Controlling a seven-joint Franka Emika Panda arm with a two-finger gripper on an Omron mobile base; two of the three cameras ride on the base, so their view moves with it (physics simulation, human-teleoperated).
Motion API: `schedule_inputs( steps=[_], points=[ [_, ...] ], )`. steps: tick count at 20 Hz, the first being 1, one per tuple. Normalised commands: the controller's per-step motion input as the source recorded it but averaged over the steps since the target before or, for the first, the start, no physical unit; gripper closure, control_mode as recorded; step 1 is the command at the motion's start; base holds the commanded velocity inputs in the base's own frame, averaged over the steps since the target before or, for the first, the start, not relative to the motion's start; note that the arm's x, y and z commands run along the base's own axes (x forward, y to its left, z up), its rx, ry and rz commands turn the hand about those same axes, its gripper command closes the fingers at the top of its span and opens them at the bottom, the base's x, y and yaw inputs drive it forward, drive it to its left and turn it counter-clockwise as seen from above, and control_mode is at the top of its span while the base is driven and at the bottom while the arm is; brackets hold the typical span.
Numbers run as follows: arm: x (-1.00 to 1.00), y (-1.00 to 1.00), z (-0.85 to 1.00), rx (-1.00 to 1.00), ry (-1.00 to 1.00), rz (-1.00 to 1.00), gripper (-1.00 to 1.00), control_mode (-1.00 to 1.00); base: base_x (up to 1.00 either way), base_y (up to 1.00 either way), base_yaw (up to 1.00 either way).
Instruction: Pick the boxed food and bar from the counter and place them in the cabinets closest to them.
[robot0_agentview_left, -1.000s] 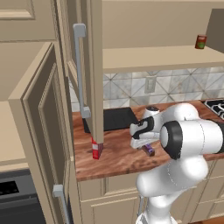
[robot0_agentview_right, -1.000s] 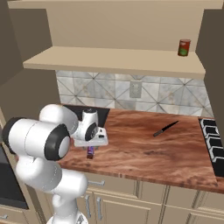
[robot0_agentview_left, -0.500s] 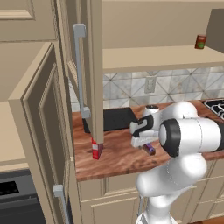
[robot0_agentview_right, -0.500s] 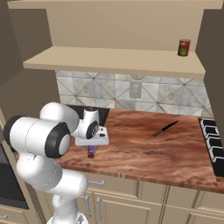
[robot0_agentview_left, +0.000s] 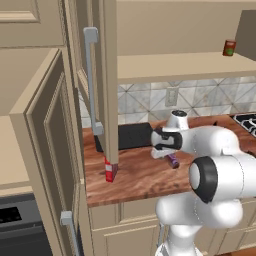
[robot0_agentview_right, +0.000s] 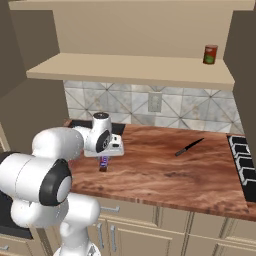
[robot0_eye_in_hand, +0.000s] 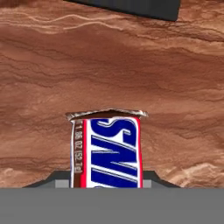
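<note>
Gripper (robot0_agentview_right: 103, 162) is clamped on the bar (robot0_eye_in_hand: 106, 151), which hangs just above the counter (robot0_agentview_right: 165, 175). Boxed food (robot0_agentview_left: 110, 170) sits farther off on the counter, by the open cabinet door (robot0_agentview_left: 107, 75). Knife (robot0_agentview_right: 189, 147) is way beyond.

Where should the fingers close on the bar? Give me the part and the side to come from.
Grip the bar at mid-length, across its narrow width, coming from straight above. In the hand view its broad printed face is turned up, off the counter, and its two long edges run straight and parallel. The crimped end is thin and flared, probably a poor hold.
</note>
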Motion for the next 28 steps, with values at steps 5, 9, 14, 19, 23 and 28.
schedule_inputs(
  steps=[5, 9, 14, 19, 23, 28],
  points=[
    [-0.15, 0.00, 0.59, 0.00, -0.14, -0.01, 1.00, -1.00, 0.00, 0.00, 0.00],
    [-0.22, -0.02, 0.53, 0.00, -0.11, -0.03, 1.00, -1.00, 0.00, 0.00, 0.00],
    [-0.33, -0.07, 0.58, 0.00, -0.09, -0.04, 1.00, -1.00, 0.00, 0.00, 0.00],
    [-0.39, -0.12, 0.69, -0.01, -0.02, -0.03, 1.00, -1.00, 0.00, 0.00, 0.00],
    [-0.48, -0.12, 0.77, -0.01, -0.01, 0.00, 1.00, -1.00, 0.00, 0.00, 0.00],
    [-0.46, -0.05, 0.88, 0.00, -0.05, 0.00, 1.00, -1.00, 0.00, 0.00, 0.00]
  ],
)
